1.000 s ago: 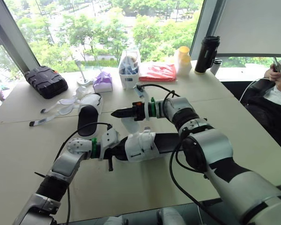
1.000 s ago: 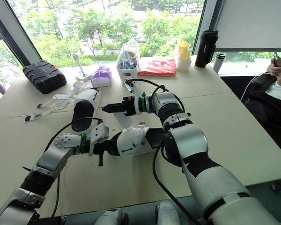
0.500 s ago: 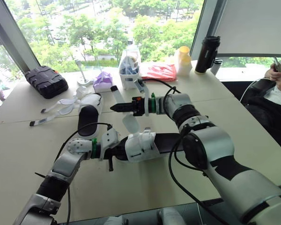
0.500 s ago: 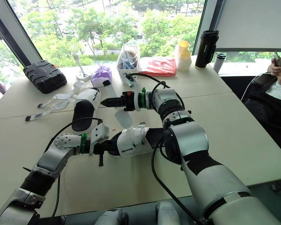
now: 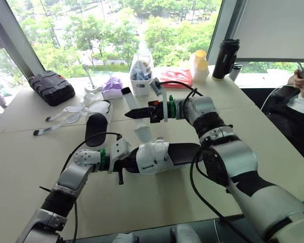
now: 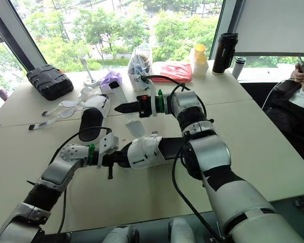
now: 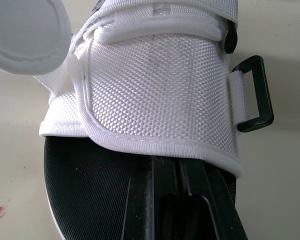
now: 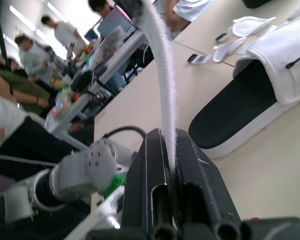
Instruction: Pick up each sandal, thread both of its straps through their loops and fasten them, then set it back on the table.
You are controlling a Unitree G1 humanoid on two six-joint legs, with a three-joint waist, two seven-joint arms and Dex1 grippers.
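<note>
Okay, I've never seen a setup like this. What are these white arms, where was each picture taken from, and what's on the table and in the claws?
It is a humanoid robot with two arms, each ending in a black two-fingered gripper. The two wide pictures come from cameras in its head, looking down over the arms; the two close-ups come from cameras on its wrists. The left gripper, its fingers shut, is tucked under the upper of a white sandal with a black sole. The right gripper pinches one strap of that sandal and holds it upward. A second sandal lies on the beige table, its loose straps spread beside it. Near the window stand a black case, a clear tub, a red packet and a dark flask.
</note>
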